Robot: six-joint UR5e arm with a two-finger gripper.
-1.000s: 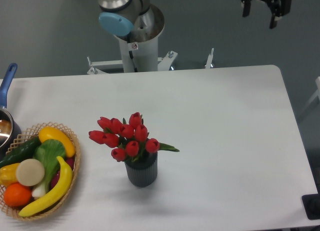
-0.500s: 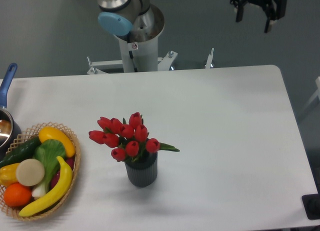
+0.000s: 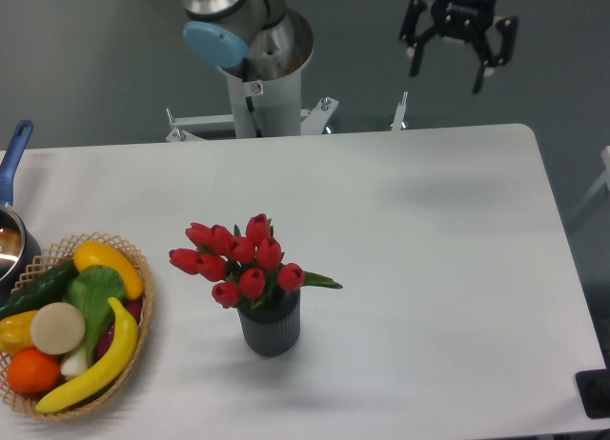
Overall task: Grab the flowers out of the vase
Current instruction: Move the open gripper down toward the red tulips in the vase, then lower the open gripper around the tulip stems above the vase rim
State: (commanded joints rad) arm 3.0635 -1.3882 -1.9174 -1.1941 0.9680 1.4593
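The tool point(image 3: 446, 70) hangs high beyond the far edge of the worktop point(image 3: 429, 230), its two fingers spread apart and holding nothing. The flowers point(image 3: 240, 259) stand upright in the vase point(image 3: 271, 330) near the worktop's front middle, well apart from it, their buds fanned above the mouth where a descending grip could reach them.

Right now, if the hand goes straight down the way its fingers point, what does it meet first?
Probably bare table near the far edge, though depth is unclear from this view. The open hand points down, well right of and beyond the flowers and vase.
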